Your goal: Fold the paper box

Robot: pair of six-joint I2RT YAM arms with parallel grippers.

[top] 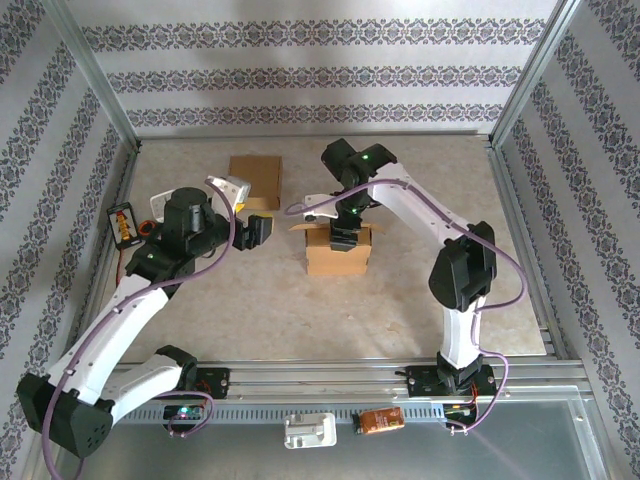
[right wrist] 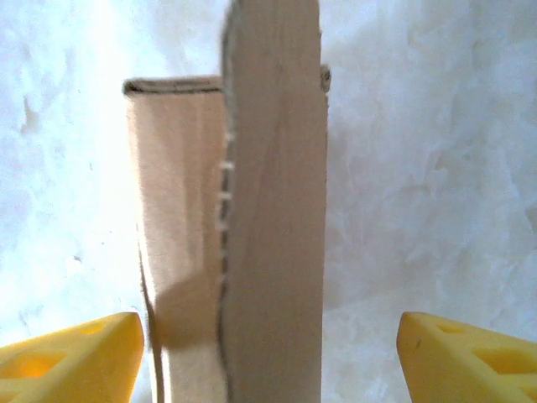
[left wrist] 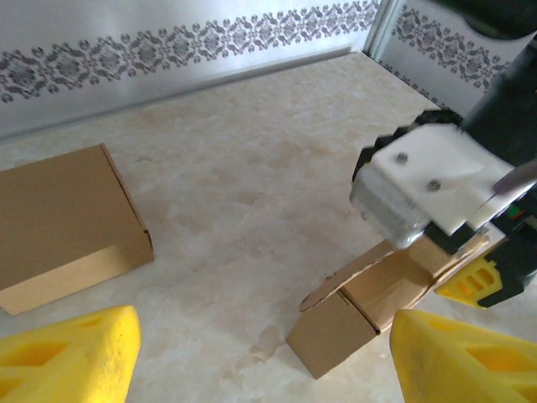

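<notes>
Mid-table now: paper box (top: 338, 252), unfinished, flaps up, long axis left to right across the overhead view. Directly over it, right gripper (top: 345, 232), yellow fingertips (right wrist: 71, 357) spread wide either side of an upright flap (right wrist: 273, 210), clear of the cardboard. Off to the left, left gripper (top: 262, 230), likewise spread, empty, aimed at the box. Further back, a closed cardboard box (top: 255, 180).
</notes>
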